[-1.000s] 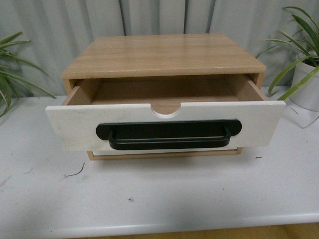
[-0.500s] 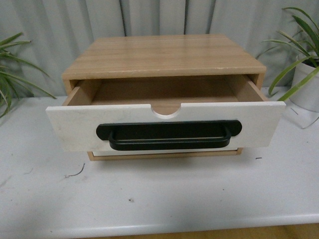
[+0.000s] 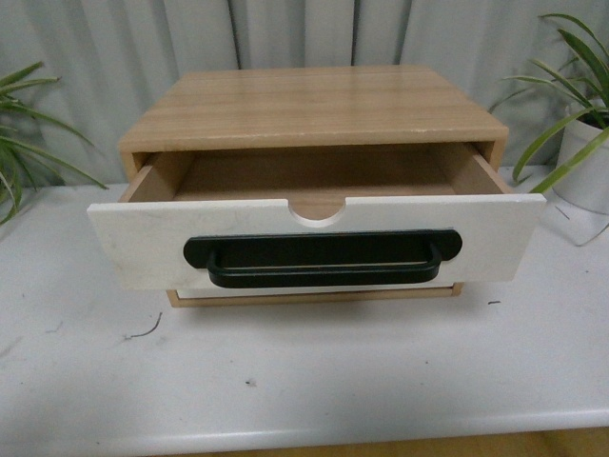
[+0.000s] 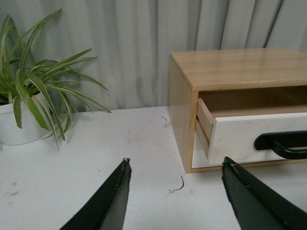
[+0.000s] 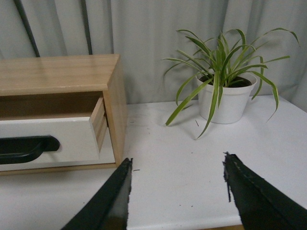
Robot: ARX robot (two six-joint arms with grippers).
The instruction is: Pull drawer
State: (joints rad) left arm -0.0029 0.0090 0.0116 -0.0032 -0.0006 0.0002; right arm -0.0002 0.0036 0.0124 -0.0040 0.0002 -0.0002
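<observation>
Cabinet: a light-wood box cabinet (image 3: 314, 105) is set on a white tabletop (image 3: 304, 371), in front of a pale pleated curtain (image 3: 285, 33).
Drawer: the wide white-fronted wooden drawer (image 3: 128, 243) is seen pulled partway out of the cabinet's upper slot; its light-wood sides and empty interior are exposed, and a half-round notch is cut in its top edge.
Handle: a long black bar handle (image 3: 324, 259) is fixed across the drawer front; nothing is touching it.
Lower front: a plain white drawer front (image 3: 314, 287) is glimpsed below, flush with the cabinet.
Left gripper (image 4: 175, 172): black fingers are spread apart, empty, held above the tabletop, well apart from the drawer.
Right gripper (image 5: 177, 170): fingers likewise spread, empty, clear of the drawer.
Plants: a green spider plant in a white pot (image 5: 225, 93) is placed on the cabinet's right; a second white-potted spider plant (image 4: 33, 96) on its left.
</observation>
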